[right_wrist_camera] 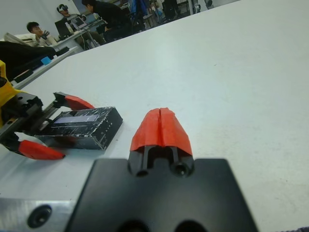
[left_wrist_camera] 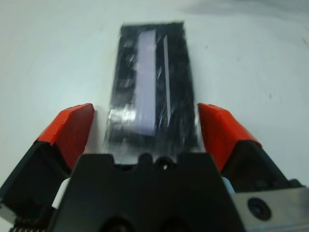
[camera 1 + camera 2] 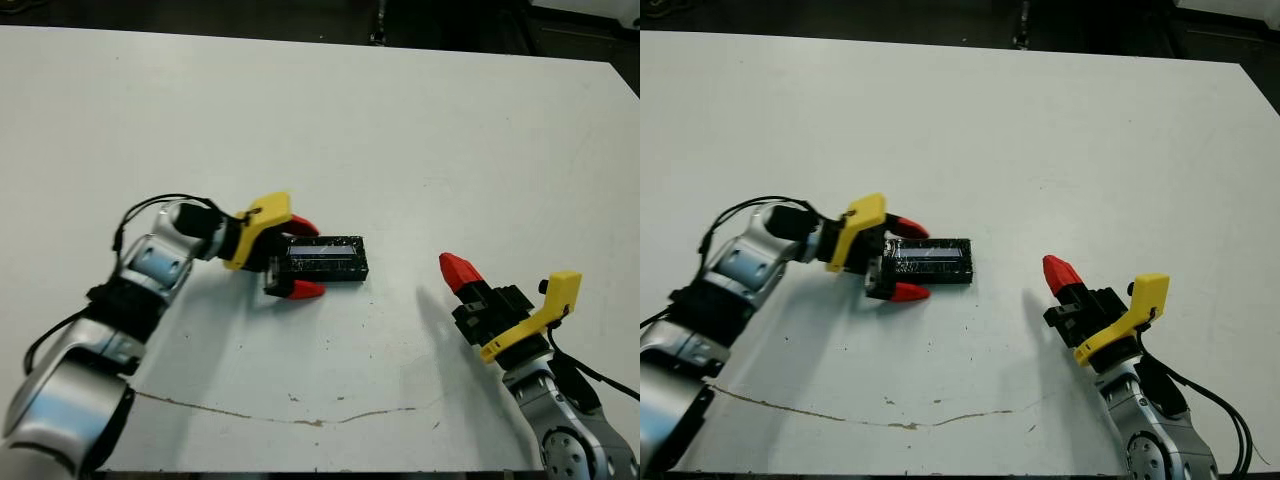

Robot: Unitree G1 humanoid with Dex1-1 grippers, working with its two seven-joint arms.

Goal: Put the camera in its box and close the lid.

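Observation:
The lid (image 3: 325, 258), a black rectangular cover with a glossy speckled top, lies flat on the white table (image 3: 400, 130) left of centre. It looks like one closed dark block (image 1: 82, 126). The box under it cannot be told apart, and the camera is hidden. My left gripper (image 3: 306, 258) is open, one red fingertip (image 2: 72, 123) on each side of the lid's near end with a small gap on both sides. My right gripper (image 3: 457, 270) is shut and holds nothing. It rests low over the table a hand's width to the right of the lid.
A thin dark crack line (image 3: 300, 415) runs across the table near its front edge. Beyond the far edge, the right wrist view shows seated people (image 1: 36, 29) and desks. Bare white table (image 3: 1060, 130) stretches behind and right of the lid.

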